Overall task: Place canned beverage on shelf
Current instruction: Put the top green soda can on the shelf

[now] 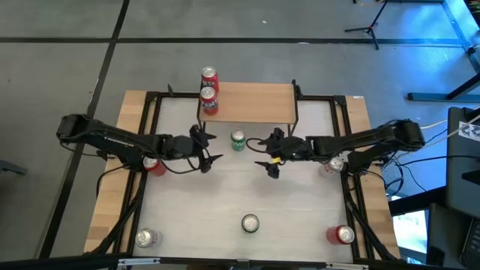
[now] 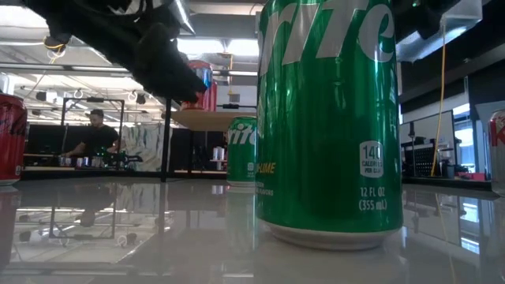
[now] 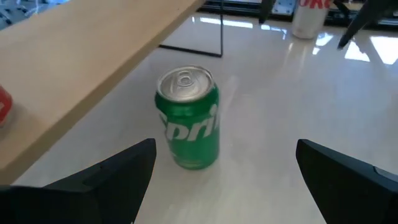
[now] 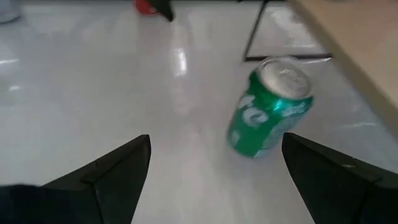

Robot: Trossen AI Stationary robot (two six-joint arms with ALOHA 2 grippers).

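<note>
A green canned beverage stands upright on its base on the tabletop, just in front of the shelf, a low light-wood board on thin black legs. Two red cans stand on the shelf's left end. My left gripper hovers open to the left of the green can and points toward it. My right gripper hovers open to the can's right, with the can ahead of its fingers. Neither gripper touches anything. In the low view the green can shows beyond a closer one.
A red can stands under my left arm and a pale can under my right arm. Along the near edge stand a silver-topped can, a green can and a red can. Black frame rails border the table.
</note>
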